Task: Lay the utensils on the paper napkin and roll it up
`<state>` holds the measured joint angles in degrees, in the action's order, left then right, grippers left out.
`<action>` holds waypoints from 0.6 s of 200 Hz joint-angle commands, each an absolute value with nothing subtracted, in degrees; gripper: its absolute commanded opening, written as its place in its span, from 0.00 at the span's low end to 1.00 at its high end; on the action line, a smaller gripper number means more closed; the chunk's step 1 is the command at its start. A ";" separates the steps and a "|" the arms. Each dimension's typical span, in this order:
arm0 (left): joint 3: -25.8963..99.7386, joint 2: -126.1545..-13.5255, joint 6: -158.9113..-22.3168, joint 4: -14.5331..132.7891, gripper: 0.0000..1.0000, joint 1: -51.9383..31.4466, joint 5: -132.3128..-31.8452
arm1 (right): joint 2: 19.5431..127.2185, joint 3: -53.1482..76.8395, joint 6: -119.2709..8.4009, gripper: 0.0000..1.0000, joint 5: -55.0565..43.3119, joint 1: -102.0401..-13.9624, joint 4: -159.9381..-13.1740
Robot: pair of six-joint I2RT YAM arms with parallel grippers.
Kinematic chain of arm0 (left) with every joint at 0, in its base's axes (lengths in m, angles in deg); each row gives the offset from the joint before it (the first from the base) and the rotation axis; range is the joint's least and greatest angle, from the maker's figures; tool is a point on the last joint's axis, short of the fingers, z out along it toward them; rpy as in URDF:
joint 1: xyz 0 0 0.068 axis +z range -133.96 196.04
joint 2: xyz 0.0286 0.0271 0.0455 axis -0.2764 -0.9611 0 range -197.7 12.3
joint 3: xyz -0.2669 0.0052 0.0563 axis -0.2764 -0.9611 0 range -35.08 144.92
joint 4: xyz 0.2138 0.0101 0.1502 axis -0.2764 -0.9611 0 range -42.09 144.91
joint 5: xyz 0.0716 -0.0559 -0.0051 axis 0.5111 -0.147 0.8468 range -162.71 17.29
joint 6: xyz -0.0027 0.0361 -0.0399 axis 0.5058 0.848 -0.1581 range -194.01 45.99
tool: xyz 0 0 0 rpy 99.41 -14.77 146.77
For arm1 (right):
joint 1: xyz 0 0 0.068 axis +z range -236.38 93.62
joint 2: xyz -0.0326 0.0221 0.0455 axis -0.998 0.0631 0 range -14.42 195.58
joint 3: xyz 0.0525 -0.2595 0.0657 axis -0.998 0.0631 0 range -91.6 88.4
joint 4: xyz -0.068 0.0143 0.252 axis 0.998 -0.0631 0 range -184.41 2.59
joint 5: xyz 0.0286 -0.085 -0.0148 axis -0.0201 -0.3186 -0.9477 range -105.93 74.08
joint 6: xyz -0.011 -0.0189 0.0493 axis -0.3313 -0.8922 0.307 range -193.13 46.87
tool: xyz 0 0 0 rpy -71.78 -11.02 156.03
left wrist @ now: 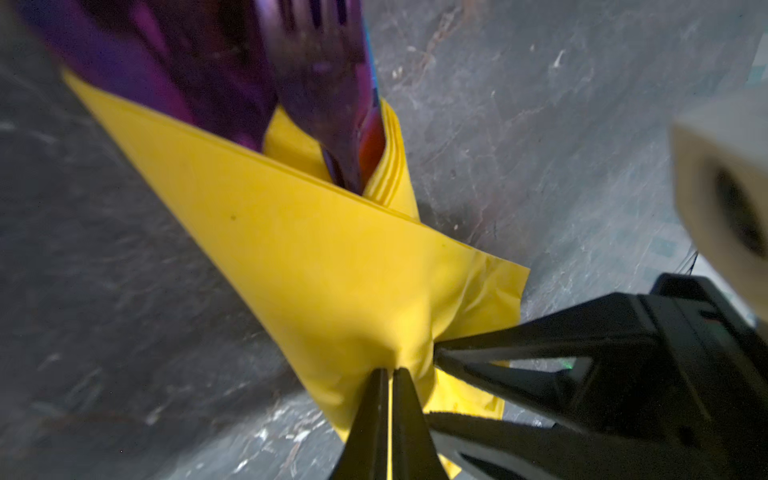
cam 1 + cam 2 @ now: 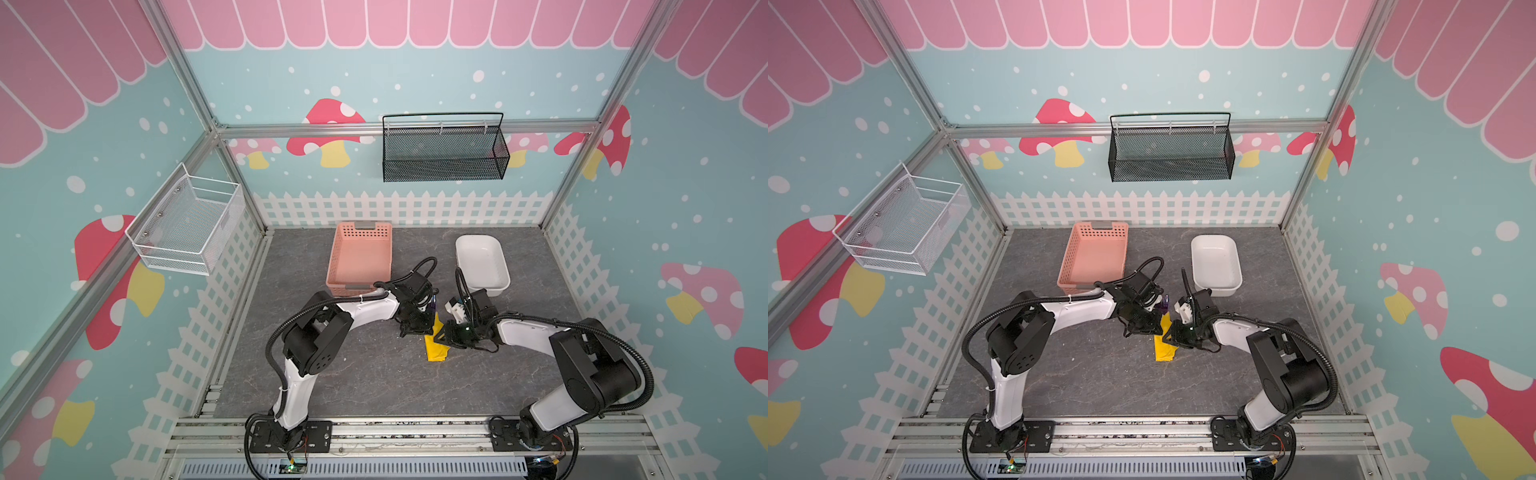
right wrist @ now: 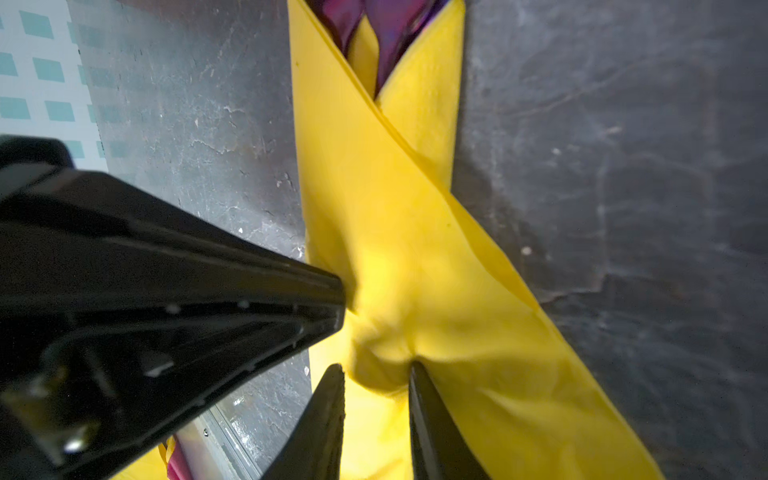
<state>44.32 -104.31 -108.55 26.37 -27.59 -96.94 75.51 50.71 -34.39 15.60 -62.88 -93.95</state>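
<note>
Grey table (image 2: 332, 395): flat, matt, stone-look w/ pale veins. Near its ctr, well clear of all edges, the paper napkin (image 2: 436, 353) is seen wrapped round the utensils (image 1: 324, 83) as a long narrow bundle. Two flaps are crossed over the top and one end is open.

The sheet is thin, soft and bright yellow, layered at the folds and creased where pinched. The utensils are slim, glossy and dark purple w/ an iridescent sheen. Fork tines and other heads are shown at the open end; the handles are hidden inside.

L gripper (image 1: 389, 374): black tapered jaws are closed almost tip to tip, w/ only a thin fold of napkin pinched. R gripper (image 3: 378, 374): jaws are partly apart, still closing on the napkin just beside.

Step judged: rolling, late stage; placing is done. For the next move, the loose flap is to be tucked tight w/o tearing. Both grips are then to be eased off so the roll is not sprung open.
</note>
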 commanded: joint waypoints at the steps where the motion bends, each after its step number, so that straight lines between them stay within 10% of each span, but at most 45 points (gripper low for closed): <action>1: 44.14 -100.02 -109.52 25.93 0.11 -26.25 -93.86 | 77.69 52.38 -35.00 0.28 9.47 -63.01 -98.92; 120: 55.21 -105.56 -110.04 22.88 0.18 -25.17 -91.54 | 78.36 53.37 -34.55 0.23 9.56 -63.01 -98.93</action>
